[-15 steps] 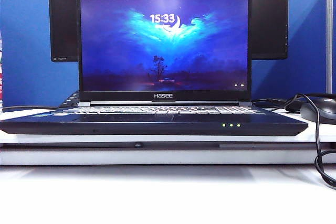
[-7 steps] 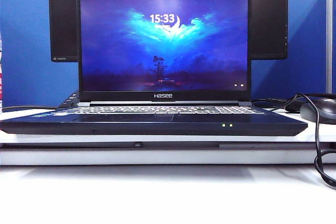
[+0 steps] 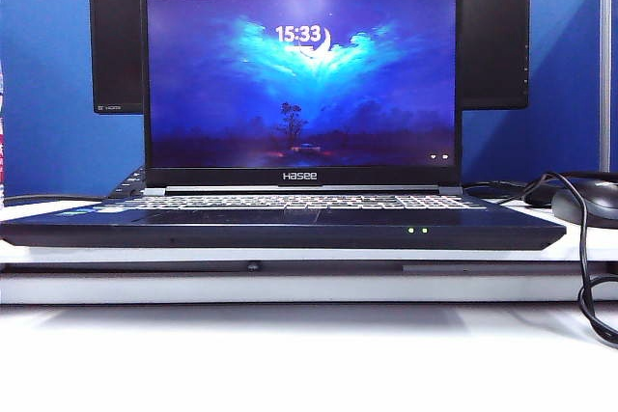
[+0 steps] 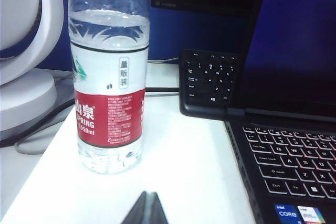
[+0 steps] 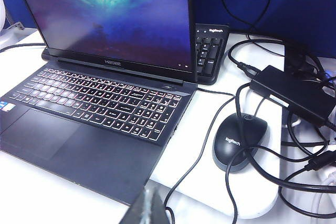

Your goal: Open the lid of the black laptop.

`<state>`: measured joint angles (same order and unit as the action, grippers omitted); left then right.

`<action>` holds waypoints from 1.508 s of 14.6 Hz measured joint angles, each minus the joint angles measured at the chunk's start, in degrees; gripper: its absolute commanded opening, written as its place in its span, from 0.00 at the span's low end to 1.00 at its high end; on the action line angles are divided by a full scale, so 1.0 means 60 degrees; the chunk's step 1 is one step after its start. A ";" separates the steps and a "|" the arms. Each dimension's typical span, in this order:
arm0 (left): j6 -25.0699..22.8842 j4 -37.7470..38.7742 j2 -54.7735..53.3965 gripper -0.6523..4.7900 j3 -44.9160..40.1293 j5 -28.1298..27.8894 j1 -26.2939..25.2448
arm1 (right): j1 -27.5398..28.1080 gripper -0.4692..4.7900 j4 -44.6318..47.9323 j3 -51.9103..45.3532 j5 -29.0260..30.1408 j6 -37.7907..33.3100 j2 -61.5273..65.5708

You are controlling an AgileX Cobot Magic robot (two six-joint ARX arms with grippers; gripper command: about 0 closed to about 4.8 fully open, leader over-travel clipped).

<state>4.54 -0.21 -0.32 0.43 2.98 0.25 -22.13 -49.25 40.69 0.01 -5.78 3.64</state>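
Standing upright at the middle of the white table (image 3: 309, 354), the lid (image 3: 301, 79) of the black laptop (image 3: 290, 224) is fully raised, its screen lit with a blue night scene and a clock, the word "Hasee" on the bezel beneath. Two green lights glow on the laptop's front edge. Behind it rises a larger dark monitor (image 3: 492, 36). My left gripper (image 4: 146, 211) hangs low over the table off the laptop's left side, its dark fingertips pressed together with nothing between them. Just ahead of it stands a clear water bottle (image 4: 107, 72) with a red and white label, and past that a separate black keyboard (image 4: 207, 82) lies behind the laptop's corner. My right gripper (image 5: 144, 208) sits off the laptop's front right corner; only its dark tip shows, and its jaws are shut on nothing. Near it lies a black mouse (image 5: 240, 141) among tangled black cables, with a black power brick (image 5: 291, 94) beyond.
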 measured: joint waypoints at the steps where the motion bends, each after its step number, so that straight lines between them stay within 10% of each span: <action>1: 0.0000 0.0000 0.0000 0.11 0.0000 0.0000 0.0000 | 0.0000 0.09 0.0000 0.0000 0.0000 0.0000 0.0000; 16: 0.0000 0.0004 0.0000 0.11 0.0000 0.0004 0.0000 | 0.0073 0.09 0.0302 -0.0102 -0.0131 0.0237 -0.0007; 18: 0.0000 0.0000 0.0000 0.11 0.0000 0.0004 0.0000 | 0.1005 0.09 0.2805 -0.1756 -0.1173 0.0219 -0.0055; 22: 0.0000 0.0004 0.0000 0.11 0.0000 0.0007 0.0000 | 0.3370 0.09 0.6492 -0.5195 0.0193 -0.0984 -0.0211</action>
<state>4.54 -0.19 -0.32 0.43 3.03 0.25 -1.91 -10.31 9.52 1.17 -11.68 2.37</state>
